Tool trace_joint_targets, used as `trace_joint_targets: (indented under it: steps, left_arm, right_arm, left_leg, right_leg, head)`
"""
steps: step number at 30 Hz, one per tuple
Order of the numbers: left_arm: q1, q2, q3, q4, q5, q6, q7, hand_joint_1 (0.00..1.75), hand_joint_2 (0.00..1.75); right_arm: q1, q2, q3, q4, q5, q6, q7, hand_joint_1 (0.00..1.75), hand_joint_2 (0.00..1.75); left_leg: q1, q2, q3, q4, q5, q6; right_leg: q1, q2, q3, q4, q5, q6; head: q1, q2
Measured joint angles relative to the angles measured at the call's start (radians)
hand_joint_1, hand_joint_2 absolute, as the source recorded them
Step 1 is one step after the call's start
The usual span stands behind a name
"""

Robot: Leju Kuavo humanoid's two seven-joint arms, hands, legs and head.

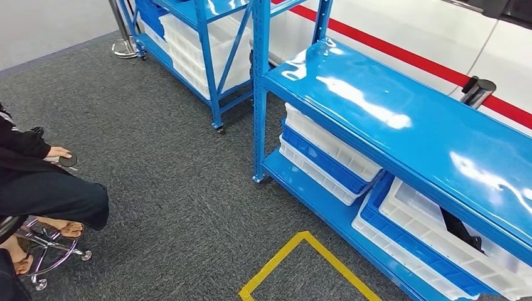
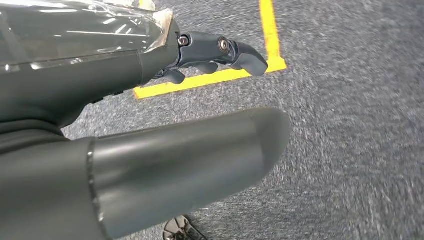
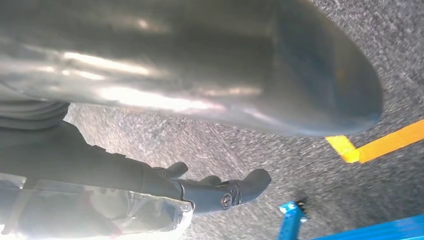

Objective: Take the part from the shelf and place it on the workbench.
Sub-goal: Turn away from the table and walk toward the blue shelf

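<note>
Left hand [image 2: 165,145] with thick grey thumb, dark screw-jointed fingers [image 2: 220,50], clear plastic wrap over grey cover, right hand [image 3: 200,75] alike

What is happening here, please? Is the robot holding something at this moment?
No, both hands hold nothing. The left hand and the right hand hang over the grey carpet, fingers apart, near the yellow tape on the floor. Ahead stands a blue shelf with white and blue bins on its lower level; a dark part lies in one bin under the top board. A person sits on a stool at the left. I see no workbench.
</note>
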Motion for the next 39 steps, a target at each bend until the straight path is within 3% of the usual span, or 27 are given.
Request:
trace_joint_targets:
  steps: [2, 3, 4, 6, 8, 10, 11, 13, 15, 16, 17, 18, 19, 21, 23, 25, 27, 29, 31, 32, 33, 35, 36, 37, 39]
  left_arm:
    - [0.001, 0.000, 0.000, 0.000, -0.002, 0.000, 0.000, 0.00, 0.00]
    - [0.000, 0.000, 0.000, 0.000, -0.003, 0.000, 0.000, 0.00, 0.00]
    - [0.000, 0.000, 0.000, 0.000, -0.004, 0.000, 0.000, 0.00, 0.00]
    - [0.000, 0.000, 0.000, 0.000, -0.004, -0.001, 0.000, 0.00, 0.00]
    - [-0.001, 0.000, 0.000, 0.000, -0.005, -0.001, 0.001, 0.00, 0.00]
    - [-0.005, 0.000, 0.000, 0.000, -0.005, -0.001, 0.001, 0.00, 0.00]
    - [-0.009, -0.001, 0.000, 0.000, -0.005, -0.001, 0.001, 0.00, 0.00]
    - [-0.012, -0.001, 0.000, 0.000, -0.005, 0.000, 0.001, 0.00, 0.00]
    - [-0.010, -0.001, 0.000, 0.000, -0.005, 0.000, 0.002, 0.00, 0.00]
    - [-0.008, -0.001, 0.000, 0.000, -0.004, 0.000, 0.002, 0.00, 0.00]
    - [-0.006, 0.000, 0.000, 0.000, -0.004, 0.001, 0.003, 0.00, 0.00]
    - [-0.005, 0.000, 0.000, 0.000, -0.003, 0.001, 0.003, 0.00, 0.00]
    - [-0.005, 0.000, 0.000, 0.000, -0.003, 0.002, 0.003, 0.00, 0.00]
    - [-0.005, 0.001, 0.000, 0.000, -0.003, 0.002, 0.004, 0.00, 0.00]
    - [-0.006, 0.001, 0.000, 0.000, -0.002, 0.003, 0.004, 0.00, 0.00]
    - [-0.007, -0.001, 0.000, 0.000, 0.002, 0.004, 0.004, 0.00, 0.00]
    - [-0.008, -0.002, 0.001, 0.000, 0.005, 0.005, 0.004, 0.00, 0.00]
    - [-0.007, -0.003, 0.002, -0.001, 0.006, 0.006, 0.003, 0.00, 0.00]
    - [-0.005, -0.003, 0.003, -0.001, 0.006, 0.006, 0.003, 0.00, 0.00]
    - [-0.004, -0.003, 0.004, -0.001, 0.006, 0.006, 0.003, 0.00, 0.00]
    - [-0.004, -0.004, 0.005, -0.001, 0.007, 0.006, 0.003, 0.00, 0.00]
    - [-0.004, -0.005, 0.005, -0.001, 0.007, 0.006, 0.003, 0.00, 0.00]
    - [-0.004, -0.004, 0.005, -0.002, 0.007, 0.006, 0.003, 0.00, 0.00]
    - [-0.004, -0.005, 0.005, -0.002, 0.007, 0.007, 0.003, 0.00, 0.00]
    - [-0.005, -0.005, 0.006, -0.003, 0.007, 0.008, 0.002, 0.00, 0.00]
  right_arm:
    - [0.002, 0.000, 0.000, 0.000, 0.000, 0.001, 0.002, 0.00, 0.00]
    - [0.004, 0.000, 0.000, 0.000, 0.000, 0.001, 0.002, 0.00, 0.00]
    - [0.005, 0.000, 0.000, 0.000, 0.000, 0.001, 0.003, 0.00, 0.00]
    - [0.004, 0.000, 0.000, 0.000, 0.000, 0.002, 0.003, 0.00, 0.00]
    - [0.001, 0.000, 0.000, 0.000, 0.003, 0.002, 0.003, 0.00, 0.00]
    - [0.001, 0.000, 0.000, 0.000, 0.006, 0.002, 0.003, 0.00, 0.00]
    - [0.002, 0.000, 0.000, 0.000, 0.007, 0.002, 0.003, 0.00, 0.00]
    - [0.001, 0.000, 0.000, 0.000, 0.010, 0.002, 0.003, 0.00, 0.00]
    - [0.000, 0.000, 0.000, 0.000, 0.013, 0.003, 0.003, 0.00, 0.00]
    - [0.000, 0.001, 0.000, 0.000, 0.015, 0.003, 0.003, 0.00, 0.00]
    - [0.001, 0.001, 0.000, 0.000, 0.017, 0.003, 0.004, 0.00, 0.00]
    - [0.002, 0.001, 0.000, 0.000, 0.019, 0.003, 0.004, 0.00, 0.00]
    - [0.003, 0.001, 0.000, 0.000, 0.020, 0.004, 0.004, 0.00, 0.00]
    - [0.003, 0.003, 0.000, 0.000, 0.022, 0.004, 0.004, 0.00, 0.00]
    - [0.002, 0.004, 0.000, 0.000, 0.024, 0.005, 0.004, 0.00, 0.00]
    - [0.003, 0.004, 0.000, 0.000, 0.026, 0.006, 0.004, 0.00, 0.00]
    - [0.005, 0.005, 0.000, 0.000, 0.027, 0.006, 0.003, 0.00, 0.00]
    - [0.003, 0.006, 0.000, 0.000, 0.028, 0.008, 0.003, 0.00, 0.00]
    - [0.000, 0.006, 0.001, 0.000, 0.029, 0.010, 0.003, 0.00, 0.00]
    - [0.001, 0.006, 0.001, 0.000, 0.028, 0.011, 0.003, 0.00, 0.00]
    - [0.003, 0.006, 0.001, 0.000, 0.028, 0.011, 0.003, 0.00, 0.00]
    - [0.005, 0.005, 0.001, 0.000, 0.028, 0.012, 0.002, 0.00, 0.00]
    - [0.004, 0.005, 0.001, 0.000, 0.028, 0.012, 0.002, 0.00, 0.00]
    - [0.002, 0.006, 0.001, 0.000, 0.029, 0.013, 0.001, 0.00, 0.00]
    - [0.000, 0.007, 0.001, 0.000, 0.029, 0.013, -0.002, 0.00, 0.00]
  left_leg:
    - [-0.001, 0.026, -0.001, 0.000, -0.001, -0.001]
    - [-0.002, 0.038, 0.000, 0.000, -0.003, -0.002]
    - [-0.001, 0.049, 0.001, 0.000, -0.005, -0.004]
    - [-0.004, 0.069, 0.007, 0.001, -0.011, -0.013]
    - [-0.007, 0.088, 0.017, 0.000, -0.020, -0.026]
    - [-0.005, 0.104, 0.028, -0.003, -0.027, -0.039]
    - [-0.002, 0.095, 0.031, 0.002, -0.033, -0.046]
    - [0.003, 0.041, 0.011, 0.062, -0.078, -0.056]
    - [0.004, -0.009, -0.050, 0.191, -0.147, -0.057]
    - [0.004, -0.016, -0.081, 0.249, -0.167, -0.057]
    - [0.004, -0.019, -0.101, 0.278, -0.166, -0.056]
    - [0.004, -0.020, -0.104, 0.269, -0.145, -0.054]
    - [0.004, -0.024, -0.087, 0.221, -0.107, -0.051]
    - [0.005, -0.063, -0.031, 0.087, -0.033, -0.044]
    - [0.002, -0.094, -0.003, 0.015, -0.006, -0.036]
    - [-0.003, -0.080, -0.002, 0.006, -0.004, -0.025]
    - [-0.003, -0.056, 0.002, -0.007, 0.006, -0.009]
    - [0.000, -0.028, 0.004, -0.018, 0.014, 0.002]
    - [-0.001, 0.002, 0.003, -0.019, 0.014, 0.003]
    - [0.000, 0.017, 0.002, -0.019, 0.013, 0.002]
    - [0.000, 0.030, 0.002, -0.018, 0.012, 0.001]
    - [0.003, 0.054, 0.006, -0.017, 0.007, -0.007]
    - [0.001, 0.064, 0.011, -0.017, 0.003, -0.013]
    - [-0.001, 0.074, 0.016, -0.016, -0.002, -0.021]
    - [-0.006, 0.094, 0.028, -0.017, -0.010, -0.035]
  right_leg:
    - [-0.002, -0.007, -0.034, 0.070, -0.019, 0.009]
    - [-0.003, -0.011, -0.021, 0.046, -0.006, 0.018]
    - [-0.005, -0.022, 0.012, -0.015, 0.017, 0.027]
    - [-0.002, -0.069, 0.086, -0.156, 0.067, 0.033]
    - [0.005, -0.094, 0.116, -0.213, 0.088, 0.019]
    - [0.007, -0.074, 0.117, -0.215, 0.092, 0.000]
    - [0.004, -0.063, 0.119, -0.217, 0.094, -0.007]
    - [-0.006, -0.041, 0.124, -0.221, 0.100, -0.024]
    - [-0.005, -0.018, 0.122, -0.220, 0.103, -0.034]
    - [-0.003, -0.004, 0.121, -0.220, 0.104, -0.035]
    - [-0.001, 0.011, 0.122, -0.220, 0.104, -0.036]
    - [0.000, 0.025, 0.123, -0.220, 0.104, -0.036]
    - [0.001, 0.039, 0.124, -0.219, 0.104, -0.035]
    - [0.003, 0.064, 0.125, -0.217, 0.104, -0.033]
    - [0.007, 0.084, 0.119, -0.216, 0.106, -0.025]
    - [0.009, 0.103, 0.108, -0.220, 0.111, -0.010]
    - [0.009, 0.080, 0.093, -0.201, 0.101, -0.003]
    - [0.009, 0.024, 0.048, -0.110, 0.051, -0.008]
    - [0.006, -0.003, -0.017, 0.023, -0.007, -0.007]
    - [0.002, -0.006, -0.033, 0.060, -0.019, -0.001]
    - [-0.001, -0.009, -0.030, 0.060, -0.016, 0.009]
    - [-0.010, -0.035, 0.044, -0.067, 0.030, 0.032]
    - [-0.012, -0.063, 0.085, -0.140, 0.055, 0.038]
    - [-0.010, -0.087, 0.117, -0.196, 0.074, 0.037]
    - [-0.004, -0.107, 0.130, -0.225, 0.086, 0.022]
  head:
    - [0.000, 0.000]
    - [0.000, 0.000]
    - [0.000, 0.000]
    - [0.001, 0.000]
    - [0.000, 0.000]
    - [-0.002, 0.000]
    - [-0.003, 0.000]
    - [-0.007, 0.000]
    - [-0.010, 0.000]
    - [-0.010, 0.000]
    - [-0.010, 0.000]
    - [-0.010, 0.000]
    - [-0.009, 0.000]
    - [-0.010, 0.000]
    - [-0.009, 0.000]
    - [-0.009, 0.000]
    - [-0.008, 0.000]
    - [-0.003, 0.000]
    - [0.000, 0.000]
    - [0.000, 0.000]
    - [0.000, 0.000]
    - [0.000, 0.000]
    - [0.000, 0.000]
    - [0.000, 0.000]
    - [-0.001, 0.000]
